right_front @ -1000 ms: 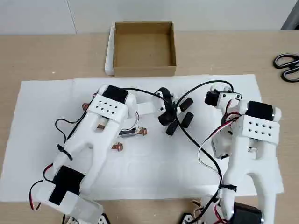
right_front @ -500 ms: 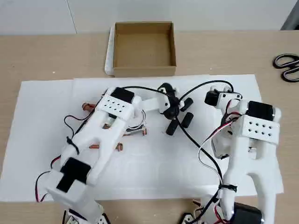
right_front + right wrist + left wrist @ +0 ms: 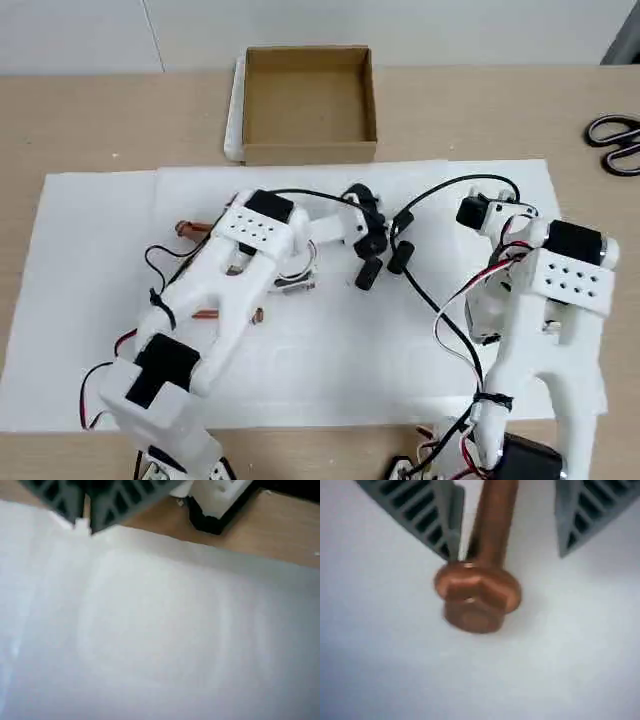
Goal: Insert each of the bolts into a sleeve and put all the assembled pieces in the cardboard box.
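A copper bolt [image 3: 477, 597] lies on the white paper, its shank between the grey fingers of my left gripper [image 3: 507, 552]. The gripper is open; one finger [image 3: 435, 520] touches the shank and the other stands apart. From above, the left gripper [image 3: 293, 280] is tucked under the left arm. Loose bolts lie at the paper's left [image 3: 190, 228] and beside the arm [image 3: 205, 313], [image 3: 258, 316]. Black sleeves [image 3: 368, 272], [image 3: 400, 257] lie mid-paper. My right gripper [image 3: 87, 517] is shut and holds nothing, low over the paper near its front edge. The cardboard box [image 3: 308, 100] stands open at the back.
White paper [image 3: 350, 370] covers most of the wooden table. Scissors [image 3: 615, 140] lie at the far right edge. Black cables loop between the arms over the sleeves. The right arm [image 3: 560, 280] stands over the paper's right side.
The left arm has shifted slightly to the right. The right arm has shifted slightly to the right.
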Tool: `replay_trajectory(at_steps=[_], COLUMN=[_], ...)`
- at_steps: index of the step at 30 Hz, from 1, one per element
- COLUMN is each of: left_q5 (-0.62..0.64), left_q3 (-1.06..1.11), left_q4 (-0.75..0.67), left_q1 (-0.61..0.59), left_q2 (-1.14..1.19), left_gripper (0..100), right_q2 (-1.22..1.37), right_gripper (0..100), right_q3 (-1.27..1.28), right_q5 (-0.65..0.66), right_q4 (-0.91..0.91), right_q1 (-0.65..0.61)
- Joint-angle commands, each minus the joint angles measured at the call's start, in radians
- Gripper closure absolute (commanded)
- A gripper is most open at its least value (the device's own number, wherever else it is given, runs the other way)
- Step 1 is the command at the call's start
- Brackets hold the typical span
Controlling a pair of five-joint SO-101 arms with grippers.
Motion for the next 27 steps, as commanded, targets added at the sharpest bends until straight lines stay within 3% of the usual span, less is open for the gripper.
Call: replay_trajectory(at_steps=[1, 16, 22, 27], left_q5=[0.002, 0.0, 0.0, -0.008], left_q3=[-0.025, -0.041, -0.119, -0.125], left_q4=[0.034, 0.011, 0.02, 0.031], left_q1=[0.026, 0.025, -0.029, -0.038], left_q2=[-0.008, 0.123, 0.124, 0.129], left_gripper=[87, 87, 87, 94], right_q2=[-0.001, -0.004, -0.004, -0.004], right_gripper=[99.1, 99.1, 99.1, 99.1], right_q3=[-0.003, -0.003, -0.003, -0.003], right_q5=[0.011, 0.011, 0.011, 0.011], right_q4=[-0.012, -0.008, -0.007, -0.007], right_q1=[0.005, 0.008, 0.008, 0.008])
